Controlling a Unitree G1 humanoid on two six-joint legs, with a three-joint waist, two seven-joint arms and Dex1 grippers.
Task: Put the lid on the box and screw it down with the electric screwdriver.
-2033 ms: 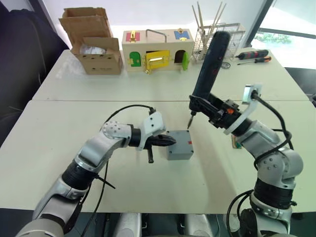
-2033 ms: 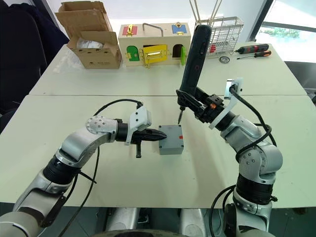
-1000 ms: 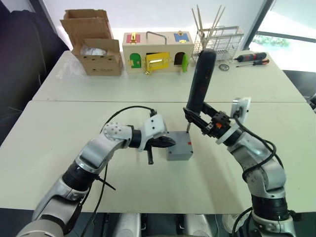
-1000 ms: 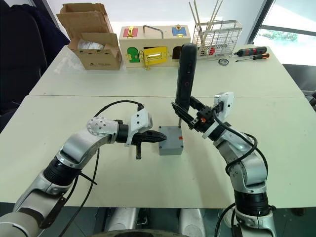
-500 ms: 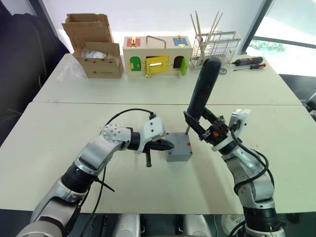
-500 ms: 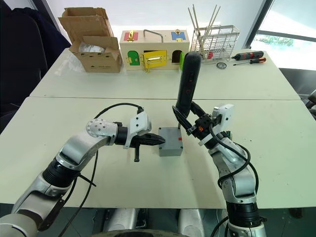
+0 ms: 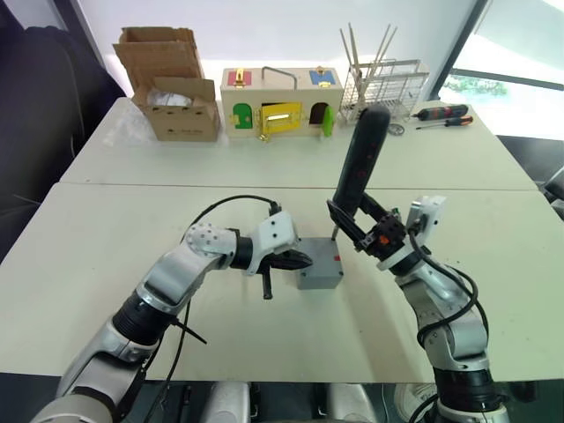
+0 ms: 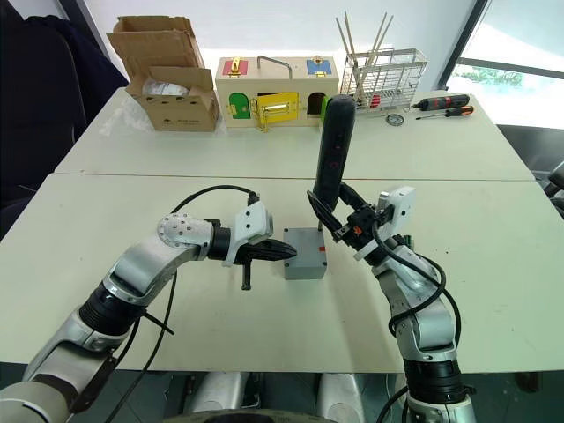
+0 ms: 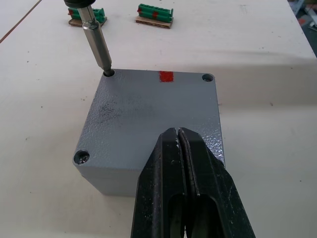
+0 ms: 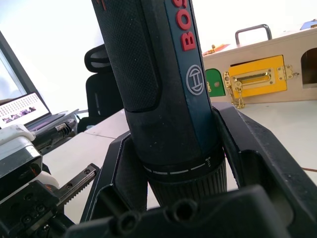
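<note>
Electric screwdriver (image 8: pixel 333 150) in right pincer (image 8: pixel 339 226), lowered to the lid; left pincer (image 9: pixel 181 148) closed.

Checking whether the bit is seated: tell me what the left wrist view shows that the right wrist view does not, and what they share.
Left wrist view alone: the lid closed on the box, the bit tip in one corner screw hole, a screw in the near corner, and the left hand shut, resting on the lid. Right wrist view alone: the right hand clamped round the driver's body, and the wooden latch box behind. Shared: the electric screwdriver.
</note>
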